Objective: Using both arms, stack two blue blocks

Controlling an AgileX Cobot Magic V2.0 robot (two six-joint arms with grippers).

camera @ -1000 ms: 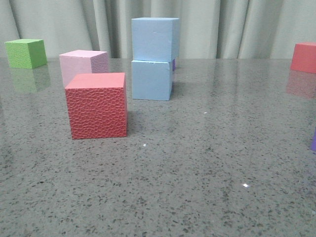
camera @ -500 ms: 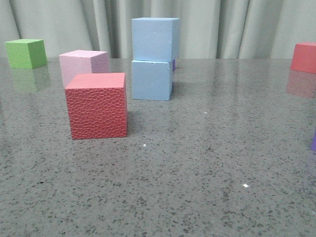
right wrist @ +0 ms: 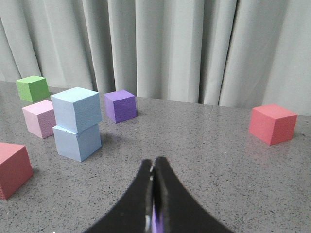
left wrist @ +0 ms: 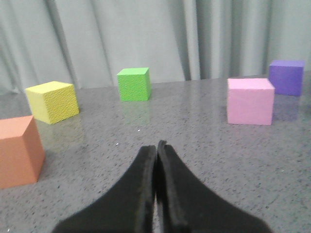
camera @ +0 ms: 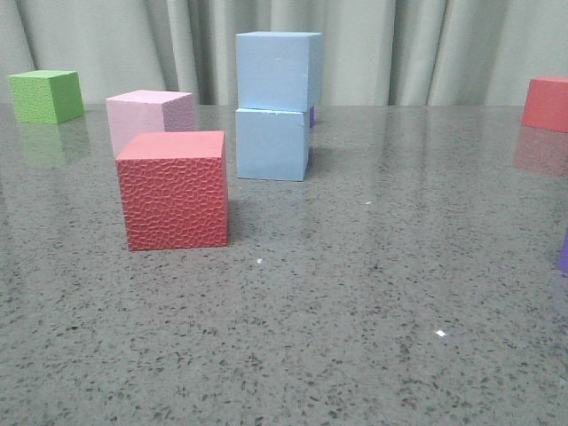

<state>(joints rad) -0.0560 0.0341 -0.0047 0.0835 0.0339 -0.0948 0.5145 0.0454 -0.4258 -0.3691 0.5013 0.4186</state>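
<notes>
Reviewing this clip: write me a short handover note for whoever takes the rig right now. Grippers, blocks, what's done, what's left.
Left gripper: fingers shut, holding nothing, clear of the blocks.
Right gripper: fingers shut, nothing visibly held, also back from the stack.
Blocks: the upper blue block sits on the lower blue block on the table, behind and to the right of the red cube. The right wrist view shows the upper one turned a little against the lower, but resting on it.
Done: the stack stands with no gripper touching it.
Left: nothing obvious; perhaps check that the stack is steady.
</notes>
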